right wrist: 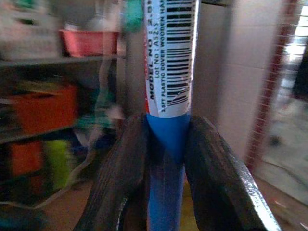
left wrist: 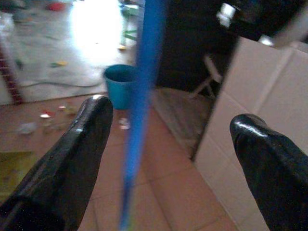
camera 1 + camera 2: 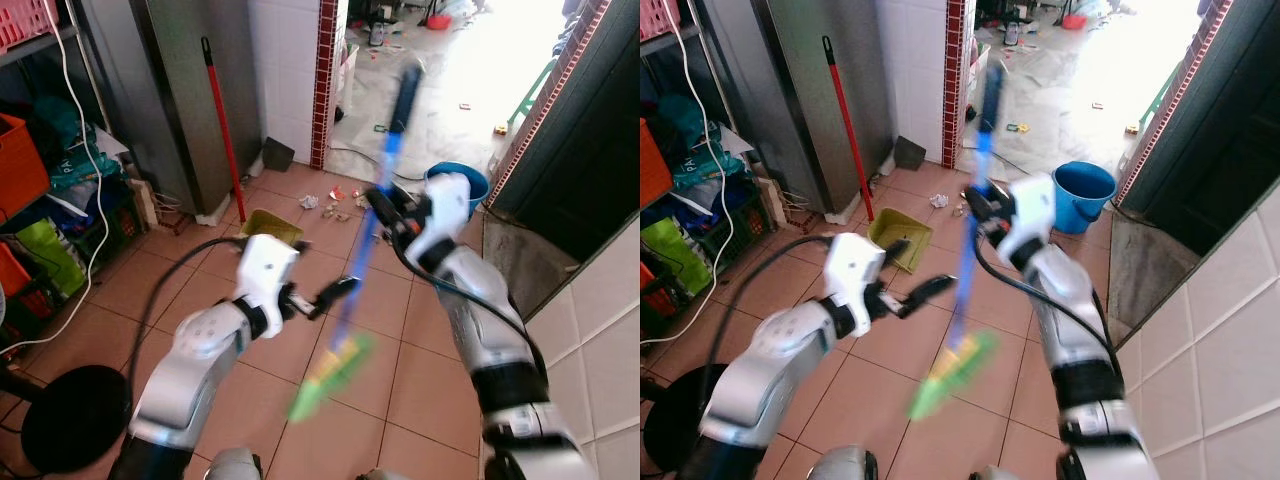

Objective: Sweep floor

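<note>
your right claw (image 3: 383, 203) was shut on the broom (image 3: 372, 238), left claw (image 2: 168, 159) wide open and empty; litter (image 3: 335, 203) lay unswept far ahead, dustpan (image 3: 270, 228) unused.

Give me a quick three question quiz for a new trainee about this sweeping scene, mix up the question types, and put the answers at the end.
1. True or false: the right gripper has its jaws shut on the blue broom handle.
2. Multiple choice: the left gripper is
A) clamped on the handle
B) open, beside the handle
C) holding the dustpan
3. Fill in: the scattered litter lies on the tiles between the yellow-green dustpan and the blue ______.

Key: 1 true; 2 B; 3 bucket.
</note>
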`<state>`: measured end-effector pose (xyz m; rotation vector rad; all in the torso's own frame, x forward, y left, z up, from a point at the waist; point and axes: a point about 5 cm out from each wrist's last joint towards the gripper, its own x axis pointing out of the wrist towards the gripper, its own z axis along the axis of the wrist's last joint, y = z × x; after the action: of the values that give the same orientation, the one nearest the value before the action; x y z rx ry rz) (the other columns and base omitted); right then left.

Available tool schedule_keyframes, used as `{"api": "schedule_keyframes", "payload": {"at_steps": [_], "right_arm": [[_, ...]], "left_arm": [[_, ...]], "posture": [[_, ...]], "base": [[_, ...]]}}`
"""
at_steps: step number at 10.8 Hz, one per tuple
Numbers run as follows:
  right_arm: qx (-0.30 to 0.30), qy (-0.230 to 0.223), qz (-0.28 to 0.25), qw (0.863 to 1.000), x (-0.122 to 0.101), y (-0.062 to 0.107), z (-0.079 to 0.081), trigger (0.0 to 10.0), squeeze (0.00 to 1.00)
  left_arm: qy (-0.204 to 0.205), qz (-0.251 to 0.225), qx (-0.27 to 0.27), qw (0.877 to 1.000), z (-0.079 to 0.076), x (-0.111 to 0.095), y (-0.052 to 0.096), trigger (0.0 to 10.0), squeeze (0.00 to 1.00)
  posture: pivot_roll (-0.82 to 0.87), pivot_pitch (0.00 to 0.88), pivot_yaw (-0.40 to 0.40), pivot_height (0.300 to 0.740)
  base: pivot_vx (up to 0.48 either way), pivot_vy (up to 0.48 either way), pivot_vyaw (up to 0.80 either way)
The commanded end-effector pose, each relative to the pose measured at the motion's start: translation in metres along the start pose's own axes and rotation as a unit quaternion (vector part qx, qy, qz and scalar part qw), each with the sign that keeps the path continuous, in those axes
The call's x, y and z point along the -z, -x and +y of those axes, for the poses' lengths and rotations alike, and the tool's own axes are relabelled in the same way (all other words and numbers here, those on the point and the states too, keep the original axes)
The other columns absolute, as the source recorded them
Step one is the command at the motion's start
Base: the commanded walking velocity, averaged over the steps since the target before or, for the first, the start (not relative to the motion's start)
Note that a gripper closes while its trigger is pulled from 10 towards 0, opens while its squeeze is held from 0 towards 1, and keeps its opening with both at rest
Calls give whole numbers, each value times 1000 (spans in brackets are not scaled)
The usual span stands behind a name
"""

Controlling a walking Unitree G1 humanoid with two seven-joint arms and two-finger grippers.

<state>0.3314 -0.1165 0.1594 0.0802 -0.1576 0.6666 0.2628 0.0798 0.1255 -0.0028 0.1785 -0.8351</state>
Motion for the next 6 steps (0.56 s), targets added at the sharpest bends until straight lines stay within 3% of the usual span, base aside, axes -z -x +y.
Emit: {"api": "schedule_keyframes", "payload": {"at_steps": [1, 2, 4, 6], "right_arm": [[-65, 11, -26, 997, -18, -9, 10, 0, 0], [-124, 33, -14, 992, -18, -10, 16, 0, 0], [-245, 80, 19, 966, -18, -6, 23, 0, 0], [-217, 124, 7, 968, -21, -13, 13, 0, 0]], "left_arm": [[-4, 4, 35, 999, -3, -4, -6, 10000, 0], [-27, 4, 56, 998, -4, -8, -9, 10000, 0], [-49, 9, 71, 996, 2, -13, -5, 10000, 0], [-62, 9, 78, 995, 3, -18, 0, 10000, 0]], "posture": [[55, 0, -39, 740], [56, 0, -35, 740], [55, 3, -21, 740], [61, 1, -18, 740]], "base": [[0, 0, 0], [0, 0, 0], [0, 0, 0], [0, 0, 0]]}}
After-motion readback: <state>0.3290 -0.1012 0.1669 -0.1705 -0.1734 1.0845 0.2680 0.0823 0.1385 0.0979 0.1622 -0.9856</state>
